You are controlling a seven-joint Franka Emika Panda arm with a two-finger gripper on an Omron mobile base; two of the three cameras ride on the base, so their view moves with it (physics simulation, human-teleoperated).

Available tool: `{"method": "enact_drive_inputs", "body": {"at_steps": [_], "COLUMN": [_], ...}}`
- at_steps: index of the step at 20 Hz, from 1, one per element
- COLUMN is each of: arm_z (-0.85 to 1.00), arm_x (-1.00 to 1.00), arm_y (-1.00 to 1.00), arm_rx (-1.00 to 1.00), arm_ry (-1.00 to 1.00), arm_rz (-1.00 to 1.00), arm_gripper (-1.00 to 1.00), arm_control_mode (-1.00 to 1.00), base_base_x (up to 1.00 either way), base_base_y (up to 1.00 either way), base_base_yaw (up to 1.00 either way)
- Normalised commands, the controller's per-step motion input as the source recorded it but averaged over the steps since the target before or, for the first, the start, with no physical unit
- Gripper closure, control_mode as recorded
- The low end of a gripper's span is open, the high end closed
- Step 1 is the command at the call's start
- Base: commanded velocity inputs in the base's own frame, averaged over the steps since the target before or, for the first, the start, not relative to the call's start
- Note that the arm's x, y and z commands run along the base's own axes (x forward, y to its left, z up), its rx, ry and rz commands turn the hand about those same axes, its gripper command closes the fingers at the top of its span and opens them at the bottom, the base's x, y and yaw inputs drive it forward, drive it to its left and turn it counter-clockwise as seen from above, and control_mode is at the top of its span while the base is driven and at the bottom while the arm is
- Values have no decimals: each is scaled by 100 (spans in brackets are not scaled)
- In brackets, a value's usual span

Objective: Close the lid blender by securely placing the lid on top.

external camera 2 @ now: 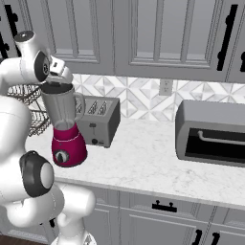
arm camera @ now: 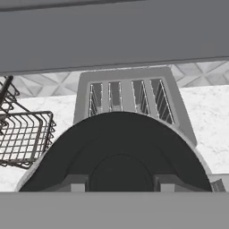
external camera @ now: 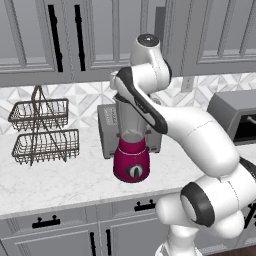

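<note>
A white marbled counter runs beneath grey cupboards. The gripper sits pinched on the dark round lid, atop the clear grey blender jar on its magenta base, near the counter's front edge. The hand view shows the boxy grey toaster's slots from above; the right base view alone shows the whole dark grey microwave.

The blender is set on the counter at frame left, before the toaster; the wire basket rack is placed further left, the microwave right.
</note>
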Motion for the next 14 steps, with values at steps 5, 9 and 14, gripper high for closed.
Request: {"method": "enact_drive_inputs", "body": {"at_steps": [5,9,14], "arm_z": [-20,-33,-38], "arm_x": [2,1,0], "arm_y": [0,0,0], "arm_rx": [-7,-6,-3], "arm_ry": [0,0,0], "arm_rz": [1,1,1], "arm_gripper": [100,100,100], "arm_control_mode": [-100,-100,-100], "base_base_x": [0,0,0], "base_base_y": [0,0,0], "base_base_yaw": [0,0,0]}}
